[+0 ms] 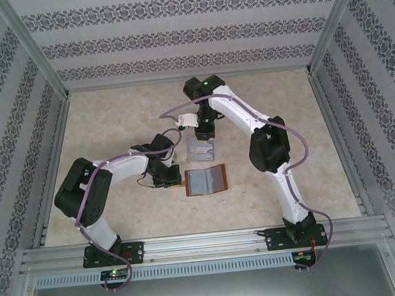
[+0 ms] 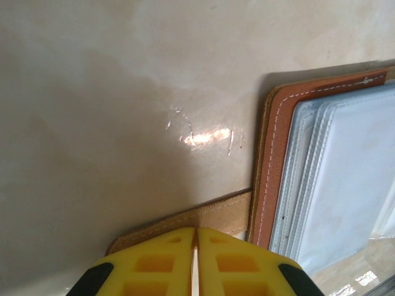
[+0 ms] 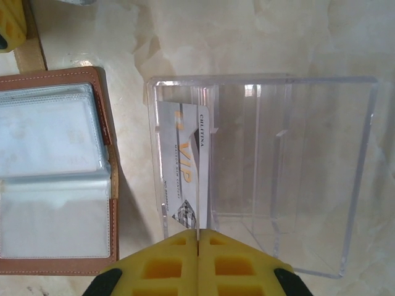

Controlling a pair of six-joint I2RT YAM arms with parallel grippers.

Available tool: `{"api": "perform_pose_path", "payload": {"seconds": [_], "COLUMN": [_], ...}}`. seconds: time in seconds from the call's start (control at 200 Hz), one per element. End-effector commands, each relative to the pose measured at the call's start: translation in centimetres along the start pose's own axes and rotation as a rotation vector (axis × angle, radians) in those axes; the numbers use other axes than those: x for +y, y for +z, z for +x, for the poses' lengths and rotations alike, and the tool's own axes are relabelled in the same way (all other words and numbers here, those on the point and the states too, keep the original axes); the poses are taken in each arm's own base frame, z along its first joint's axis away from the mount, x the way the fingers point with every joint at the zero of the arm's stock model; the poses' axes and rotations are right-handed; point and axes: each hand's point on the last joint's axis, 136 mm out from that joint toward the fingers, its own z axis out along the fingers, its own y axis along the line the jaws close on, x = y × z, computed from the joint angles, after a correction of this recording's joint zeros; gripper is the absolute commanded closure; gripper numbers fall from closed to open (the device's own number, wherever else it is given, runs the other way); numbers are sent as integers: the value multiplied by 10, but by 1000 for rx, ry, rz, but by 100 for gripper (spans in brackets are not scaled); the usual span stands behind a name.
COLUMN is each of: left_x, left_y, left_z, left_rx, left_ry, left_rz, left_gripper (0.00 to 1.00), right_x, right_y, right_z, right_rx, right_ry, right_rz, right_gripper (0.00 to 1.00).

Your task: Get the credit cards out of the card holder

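Observation:
The card holder (image 1: 207, 182) lies open on the table, its brown leather rim around bluish-grey sleeves (image 2: 345, 179). It also appears at the left of the right wrist view (image 3: 55, 172). My left gripper (image 2: 196, 233) is nearly shut at the holder's left edge, its yellow fingers over the tan tab strap (image 2: 213, 216). In the top view that left gripper (image 1: 179, 179) touches the holder's left side. My right gripper (image 3: 198, 233) is shut on a pale credit card (image 3: 184, 166) with gold "VIP" print. The card stands on edge in the left end of a clear plastic tray (image 3: 290, 179).
The clear tray (image 1: 201, 150) stands just behind the holder, under the right gripper (image 1: 203, 135). Patterned walls and metal rails close in the beige table on three sides. Bare table lies to the left, right and far back.

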Motion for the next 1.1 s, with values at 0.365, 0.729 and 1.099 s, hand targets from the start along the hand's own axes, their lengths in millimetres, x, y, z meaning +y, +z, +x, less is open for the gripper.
{"api": "perform_pose_path", "payload": {"seconds": [0.365,0.729,1.099], "left_x": [12,13,13], "left_y": [-3,-2,-1], "left_z": [3,4,5], "left_rx": [11,21,25], "left_ry": [-31,-29,-35], "left_rz": [-21,-22,-20], "left_gripper": [90,90,90], "right_x": [10,17,23], "right_y": [17,29,39], "right_z": [3,4,8], "right_rx": [25,24,35], "right_ry": [-8,5,16], "right_rz": [-100,-154,-194], "right_gripper": [100,100,100]}}
